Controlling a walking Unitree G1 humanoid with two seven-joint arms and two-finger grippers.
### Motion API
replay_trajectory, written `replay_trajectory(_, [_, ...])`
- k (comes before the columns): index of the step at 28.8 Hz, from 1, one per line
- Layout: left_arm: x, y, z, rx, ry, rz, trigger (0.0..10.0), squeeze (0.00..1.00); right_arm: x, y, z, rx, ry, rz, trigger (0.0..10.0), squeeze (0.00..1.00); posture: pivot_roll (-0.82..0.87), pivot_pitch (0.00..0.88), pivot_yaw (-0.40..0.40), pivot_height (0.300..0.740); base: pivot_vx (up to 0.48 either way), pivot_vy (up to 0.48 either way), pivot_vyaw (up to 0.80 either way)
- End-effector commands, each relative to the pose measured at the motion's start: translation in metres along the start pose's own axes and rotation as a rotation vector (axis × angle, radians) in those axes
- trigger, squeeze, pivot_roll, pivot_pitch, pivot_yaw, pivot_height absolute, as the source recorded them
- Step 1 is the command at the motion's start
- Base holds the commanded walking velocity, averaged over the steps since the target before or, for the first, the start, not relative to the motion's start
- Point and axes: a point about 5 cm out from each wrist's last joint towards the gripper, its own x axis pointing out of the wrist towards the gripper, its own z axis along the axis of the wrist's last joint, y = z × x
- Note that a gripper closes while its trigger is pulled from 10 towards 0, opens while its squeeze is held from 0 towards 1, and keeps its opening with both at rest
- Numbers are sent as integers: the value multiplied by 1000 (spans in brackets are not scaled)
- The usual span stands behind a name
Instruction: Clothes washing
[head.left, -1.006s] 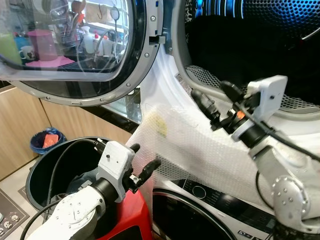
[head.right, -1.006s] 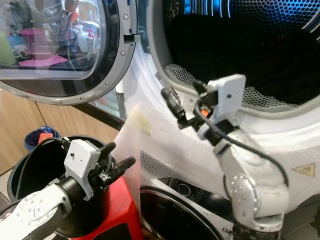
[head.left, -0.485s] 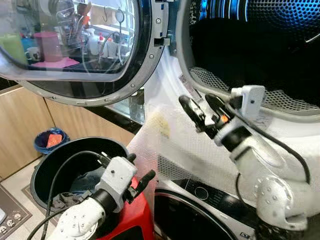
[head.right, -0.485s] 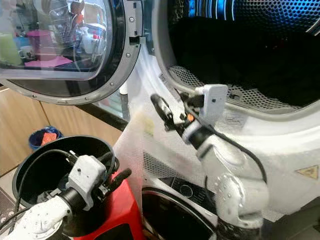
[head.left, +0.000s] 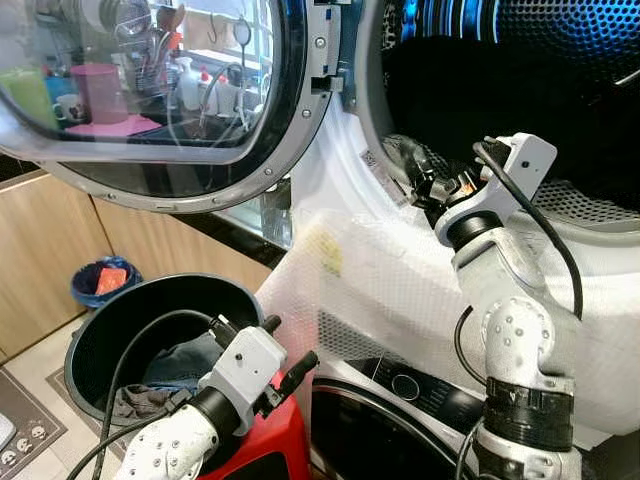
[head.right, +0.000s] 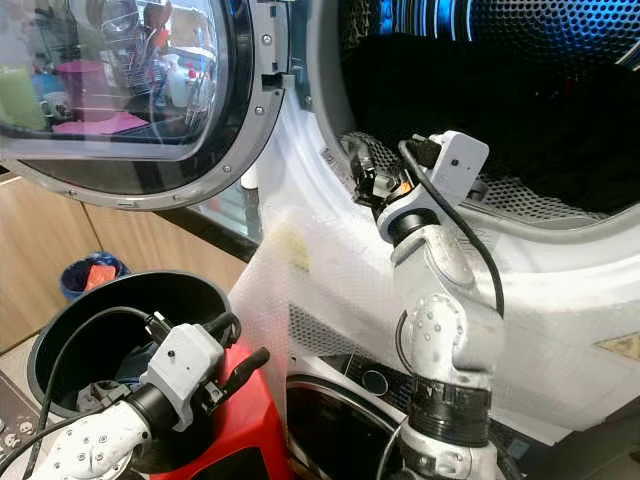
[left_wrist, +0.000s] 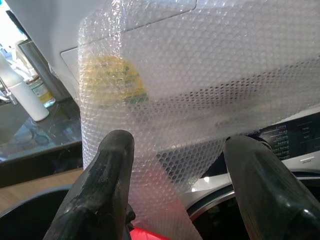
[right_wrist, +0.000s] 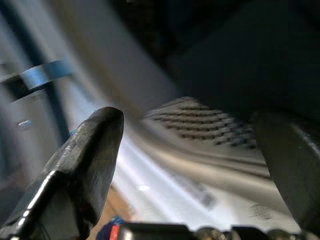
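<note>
Soft fabric, the clothes (head.left: 175, 368), is lying crumpled at the bottom of the dark round basket (head.left: 95, 320), beside the red stool (head.left: 290, 445). Judgement: light, limp, non-fragile; pinching a raised fold near the top of the heap should be lifting it best, though it may be trailing and snagging on the rim.

Left gripper (head.left: 285, 350) is hovering near the basket rim, jaws released and holding nothing, facing the bubble wrap (left_wrist: 200, 85) draped over the lower machine (head.left: 400, 400). Right gripper (head.left: 410, 170) is reaching at the lip of the open drum (head.left: 520, 110), jaws spread and empty. Door (head.left: 150, 100) is standing swung open to the left.

Hidden or unclear: drum interior is reading mostly black, so any load inside cannot be made out; the right wrist view is blurring; how many garments are in the basket is not resolvable.
</note>
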Motion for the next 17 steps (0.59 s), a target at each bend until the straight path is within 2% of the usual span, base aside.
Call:
replay_trajectory(1, [-2, -4, 6, 17, -28, -20, 10000, 0, 5, -6, 10, -5, -42, -53, 10000, 0, 143, 0, -68, 740, 0, 0, 0])
replay_trajectory(6, [-2, -4, 8, 15, -31, -22, 10000, 0, 22, -20, 22, -7, -74, -193, 10000, 0, 149, 0, -64, 740, 0, 0, 0])
replay_trajectory(10, [-2, -5, 9, 13, -33, -23, 10000, 0, 28, -21, 28, 15, -91, -224, 10000, 0, 153, 0, -64, 740, 0, 0, 0])
replay_trajectory(13, [-2, -7, 11, 12, -38, -23, 10000, 0, 44, -21, 39, -5, -87, -292, 10000, 0, 160, 0, -71, 740, 0, 0, 0])
replay_trajectory(17, [-4, -7, 13, 6, -40, -11, 10000, 0, 55, -19, 43, -32, -47, -344, 10000, 0, 166, 0, -82, 740, 0, 0, 0])
